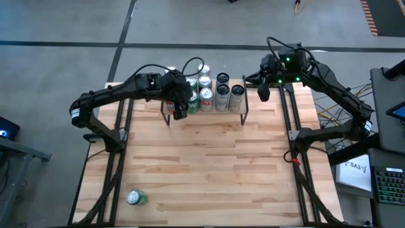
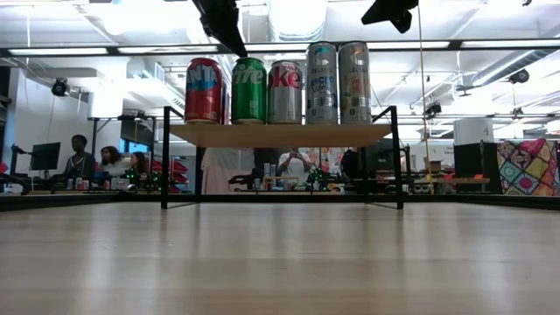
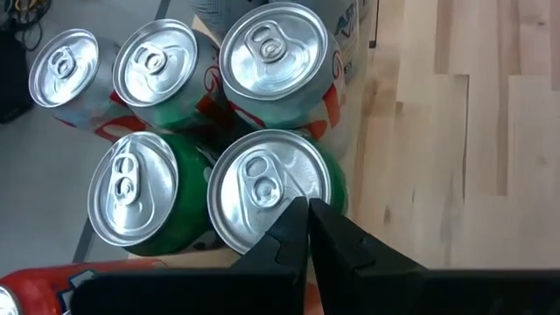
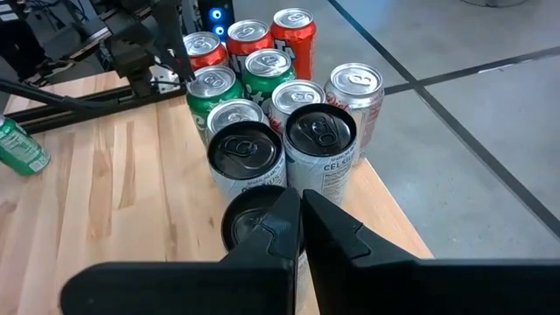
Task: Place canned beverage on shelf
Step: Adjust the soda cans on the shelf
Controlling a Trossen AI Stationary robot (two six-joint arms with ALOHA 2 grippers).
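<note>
The shelf (image 2: 280, 134) stands at the table's far middle on thin black legs and carries several upright cans, red, green and silver. In the front row a green can (image 2: 249, 90) stands second from the left. My left gripper (image 3: 308, 208) is shut and slants down right over that can's lid (image 3: 258, 188). My right gripper (image 4: 302, 199) is shut and hovers well above the shelf's right end, over the black-topped cans (image 4: 319, 131). Another green can (image 1: 136, 197) stands upright near the table's near left corner. My left gripper's shut fingertips (image 3: 297, 219) hang over the near rim of the green can's lid (image 3: 289, 197), coming from above at a slant. I cannot tell whether they touch the lid. The can stands upright on the shelf.
The tabletop (image 1: 209, 171) between the shelf and the near edge is bare wood. Black frame rails (image 1: 120, 145) run along both sides of the table. Beyond the far edge lies an office floor, and people sit there at desks (image 2: 96, 162).
</note>
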